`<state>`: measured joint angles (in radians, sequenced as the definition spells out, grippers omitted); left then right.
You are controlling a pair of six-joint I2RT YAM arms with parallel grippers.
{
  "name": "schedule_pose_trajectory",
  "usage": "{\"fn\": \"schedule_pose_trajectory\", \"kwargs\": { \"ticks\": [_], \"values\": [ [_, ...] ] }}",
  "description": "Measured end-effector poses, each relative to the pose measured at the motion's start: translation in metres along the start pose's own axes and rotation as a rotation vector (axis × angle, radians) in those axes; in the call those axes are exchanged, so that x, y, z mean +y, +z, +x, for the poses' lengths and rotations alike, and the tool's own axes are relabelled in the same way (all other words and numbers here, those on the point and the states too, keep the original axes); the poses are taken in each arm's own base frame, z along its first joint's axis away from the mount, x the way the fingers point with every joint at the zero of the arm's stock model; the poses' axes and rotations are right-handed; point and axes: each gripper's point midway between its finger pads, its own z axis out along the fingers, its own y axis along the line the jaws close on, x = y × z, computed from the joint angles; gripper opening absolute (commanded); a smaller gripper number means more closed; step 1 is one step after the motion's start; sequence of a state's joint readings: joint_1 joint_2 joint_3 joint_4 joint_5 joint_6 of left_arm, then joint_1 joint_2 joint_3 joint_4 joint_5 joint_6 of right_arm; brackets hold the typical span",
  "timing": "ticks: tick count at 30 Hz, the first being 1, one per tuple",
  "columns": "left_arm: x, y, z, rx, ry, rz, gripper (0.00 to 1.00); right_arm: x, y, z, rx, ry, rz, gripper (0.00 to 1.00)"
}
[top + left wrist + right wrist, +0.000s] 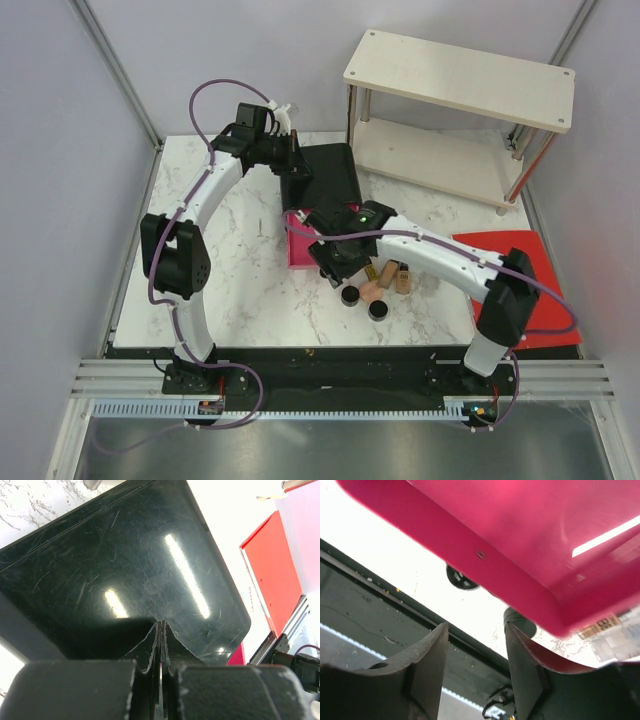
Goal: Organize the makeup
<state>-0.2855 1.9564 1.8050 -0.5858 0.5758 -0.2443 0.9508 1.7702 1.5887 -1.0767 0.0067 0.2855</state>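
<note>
Right gripper (476,630) stands spread and empty at the pink plastic drawer (520,540) of the glossy black box (125,555). Left gripper (161,625) is pressed together over the box top. Two round black jars (350,296), a peach puff (371,290) and beige tubes (402,276) lie just in front of the box.

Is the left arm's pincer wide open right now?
No, the left pincer is squeezed shut, with no gap showing, just above the black box.

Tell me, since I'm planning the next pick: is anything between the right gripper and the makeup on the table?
No: the open pink drawer is off to the side. Its rim runs beside the open right gripper and partly hides a round black jar in the right wrist view. Nothing shows in between.
</note>
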Motion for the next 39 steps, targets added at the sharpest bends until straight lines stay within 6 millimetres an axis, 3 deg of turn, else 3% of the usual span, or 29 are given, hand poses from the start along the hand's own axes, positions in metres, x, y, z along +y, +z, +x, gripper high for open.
{"fn": "schedule_pose_trajectory", "kwargs": {
  "ticks": [8, 12, 15, 19, 21, 24, 34, 39],
  "values": [
    [0.001, 0.001, -0.001, 0.003, 0.0, -0.001, 0.02, -0.04, -0.077, 0.005, -0.291, 0.089, 0.122, 0.54],
    [0.001, 0.001, -0.002, 0.003, 0.002, -0.001, 0.02, -0.084, -0.092, 0.001, -0.368, 0.275, 0.214, 0.54],
    [0.001, 0.001, -0.001, 0.003, 0.004, -0.001, 0.02, -0.135, -0.07, 0.011, -0.31, 0.482, 0.298, 0.57],
    [0.001, 0.001, -0.001, 0.003, 0.005, -0.001, 0.02, -0.178, -0.028, 0.043, -0.148, 0.656, 0.377, 0.65],
    [0.001, 0.001, -0.001, 0.003, 0.005, -0.001, 0.02, -0.185, -0.018, 0.051, -0.103, 0.689, 0.389, 0.74],
    [0.001, 0.001, -0.001, 0.003, 0.005, -0.001, 0.02, -0.193, -0.008, 0.057, -0.066, 0.729, 0.4, 0.77],
    [0.001, 0.001, -0.001, 0.004, 0.007, 0.0, 0.02, -0.224, 0.022, 0.103, 0.063, 0.85, 0.447, 0.72],
    [0.001, 0.002, -0.001, 0.004, 0.011, 0.0, 0.02, -0.232, 0.035, 0.114, 0.087, 0.896, 0.439, 0.69]
  ]
}}
